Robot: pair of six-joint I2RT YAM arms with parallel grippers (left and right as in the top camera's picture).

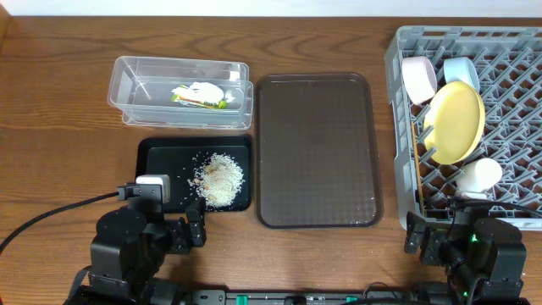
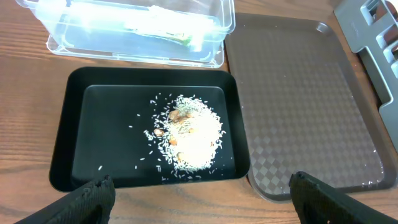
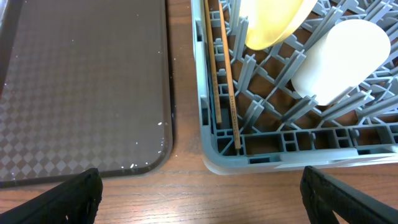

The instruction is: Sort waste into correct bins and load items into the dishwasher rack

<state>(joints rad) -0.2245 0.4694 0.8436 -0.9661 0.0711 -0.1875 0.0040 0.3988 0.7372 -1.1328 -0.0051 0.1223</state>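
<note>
The dishwasher rack [image 1: 517,93] sits at the right end of the table in the overhead view and already holds every dish: the white-pink bowl [image 1: 418,78] and light blue bowl [image 1: 461,69] on edge at its far left corner, the yellow plate [image 1: 455,123] leaning just in front of them, the small white cup [image 1: 478,175] on its side nearer the robot, and the chopsticks [image 1: 416,165] lying along the left wall. To the left, past the bare brown serving tray [image 1: 318,152], the wrapper [image 1: 201,95] with its crumpled white paper lies in the clear tub [image 1: 127,85], and the rice scraps [image 1: 220,178] are heaped in the black tray [image 1: 157,165] just in front of it. From the left wrist, the left gripper [image 2: 202,198] hangs released and empty, fingers spread wide over the near lip of the black tray, with a few grains scattered around the main heap but inside the tray. From the right wrist, the right gripper [image 3: 199,194] is likewise spread and holds nothing, above the table between the serving tray's near corner and the rack's near left corner. The chopsticks run down to that corner, and the cup rests among the pegs. By my reading the sorting and loading look done, so the step in hand is a final check. A few white specks show along the serving tray's near edge; whether they are rice I cannot tell. Done well, both arms would pull straight back, avoiding the black tray's lip and the rack's near wall.
</note>
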